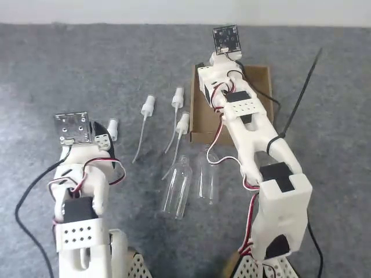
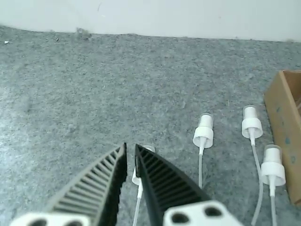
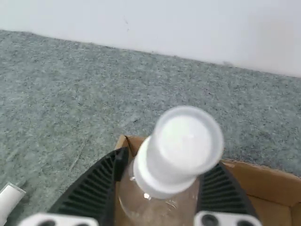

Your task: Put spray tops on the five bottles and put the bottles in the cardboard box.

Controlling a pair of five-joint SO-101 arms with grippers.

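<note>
Jaws of the right gripper (image 3: 164, 169) were closed firmly on a clear plastic bottle w/ a white spray top fitted (image 3: 181, 141), one ribbed jaw each side of the body just below the collar. The arm reached out over the brown cardboard box (image 1: 262, 78), so the capped bottle hung above the box's open top. That was prob. the boxing step for this one. Gripping low on the neck kept the spray head clear, and holding it over the opening meant a release should drop it inside. Box contents were hidden under the arm.

The left gripper (image 2: 130, 149) sat low over the grey carpet (image 1: 87, 69), jaws all but closed w/ only a thin slit btwn the tips. A small white spray top w/ a thin dip tube (image 2: 148, 149) lay on the carpet right at that slit. Whether the jaws touched it couldn't be told.

Three more loose spray tops (image 1: 148, 106) (image 1: 178, 97) (image 1: 183, 123) lay btwn the arms, dip tubes trailing toward the arm bases and all within reach. Two uncapped clear bottles (image 1: 177, 188) (image 1: 207, 176) lay on their sides just nearer the bases, beside the box's near edge. So at least two bottles had yet to be capped.
</note>
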